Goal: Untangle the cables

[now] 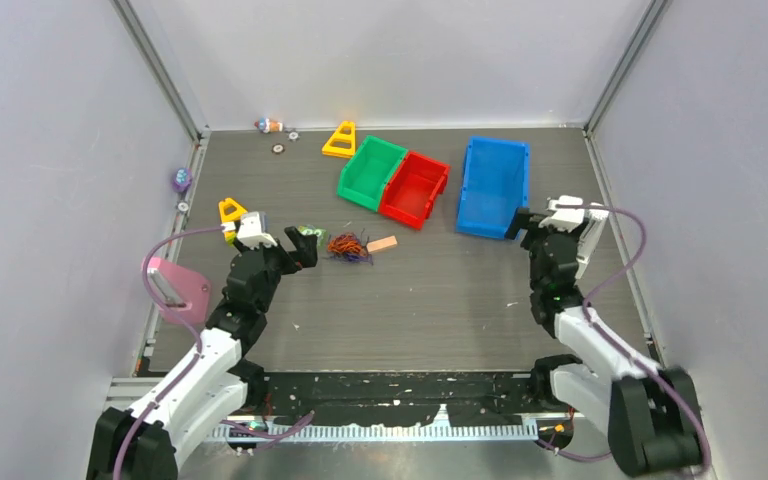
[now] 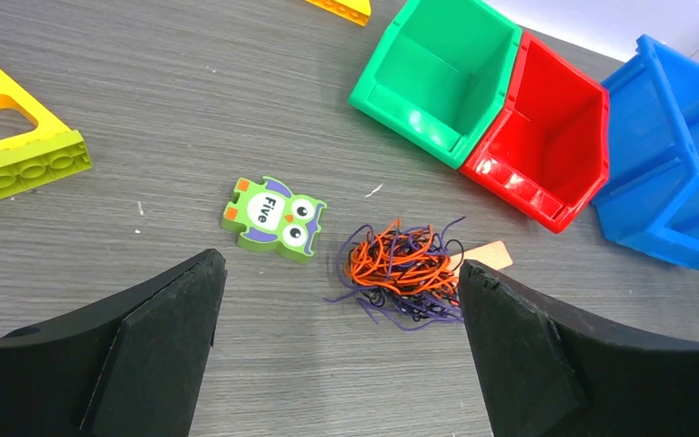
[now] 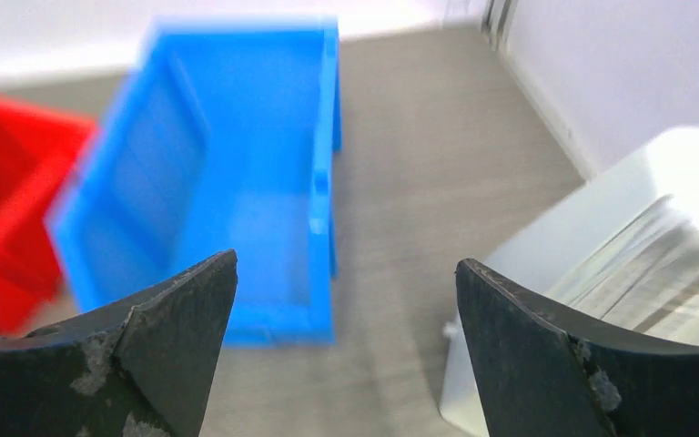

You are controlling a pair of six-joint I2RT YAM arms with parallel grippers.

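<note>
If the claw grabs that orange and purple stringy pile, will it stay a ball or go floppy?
Probably floppy: the cables are very thin, loose strands, so ends would likely dangle. The clump looks light and may drag along when pushed. Tangled loops could snag.

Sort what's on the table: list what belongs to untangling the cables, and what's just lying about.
For the job: cables, one orange and dark tangle; left hand, open, facing it.
Lying about: owl tile; tan block; green bin; red bin; blue bin; yellow triangle block.
</note>
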